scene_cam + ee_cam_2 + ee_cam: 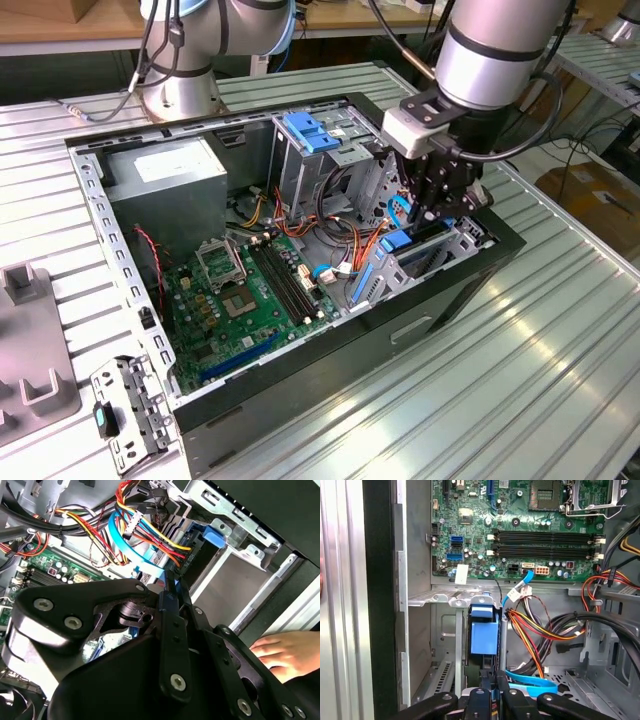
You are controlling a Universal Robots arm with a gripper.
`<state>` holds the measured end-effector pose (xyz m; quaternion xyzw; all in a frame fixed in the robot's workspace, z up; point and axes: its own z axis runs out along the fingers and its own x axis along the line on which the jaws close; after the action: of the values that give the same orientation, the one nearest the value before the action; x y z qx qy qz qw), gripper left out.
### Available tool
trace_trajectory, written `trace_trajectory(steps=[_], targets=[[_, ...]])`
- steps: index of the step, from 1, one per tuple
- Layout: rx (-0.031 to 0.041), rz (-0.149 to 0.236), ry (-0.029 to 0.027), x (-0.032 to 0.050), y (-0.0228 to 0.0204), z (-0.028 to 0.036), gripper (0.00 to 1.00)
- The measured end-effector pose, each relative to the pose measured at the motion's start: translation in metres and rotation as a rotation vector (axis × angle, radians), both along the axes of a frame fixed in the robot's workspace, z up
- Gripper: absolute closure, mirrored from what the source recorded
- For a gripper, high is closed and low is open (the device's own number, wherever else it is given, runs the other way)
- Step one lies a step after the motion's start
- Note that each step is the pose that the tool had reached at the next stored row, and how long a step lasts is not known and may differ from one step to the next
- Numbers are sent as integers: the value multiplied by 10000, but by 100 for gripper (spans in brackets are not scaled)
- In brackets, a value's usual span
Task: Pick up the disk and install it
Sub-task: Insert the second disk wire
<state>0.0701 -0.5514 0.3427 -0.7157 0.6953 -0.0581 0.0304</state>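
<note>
My claw [437, 205] grips the black blue-railed disk [484, 635] edge-on, right of centre, lining it with the metal bay [445, 600].

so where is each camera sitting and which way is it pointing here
Exterior view: off the arm, above one corner of the open computer case, looking down into it; shows the arm and the gripper low over the drive bay.
First wrist view: on the wrist, looking past the gripper at the disk in its bay and the motherboard.
Second wrist view: on the wrist, looking across the gripper linkage at the cables; a person's hand rests beside the case.
Shared: the gripper and the cables appear in both wrist views.
</note>
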Motion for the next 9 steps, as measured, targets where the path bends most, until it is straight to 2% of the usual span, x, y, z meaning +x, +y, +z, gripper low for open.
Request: trace_trajectory(steps=[9], targets=[[12, 0, 0, 0, -1, -16, 84]])
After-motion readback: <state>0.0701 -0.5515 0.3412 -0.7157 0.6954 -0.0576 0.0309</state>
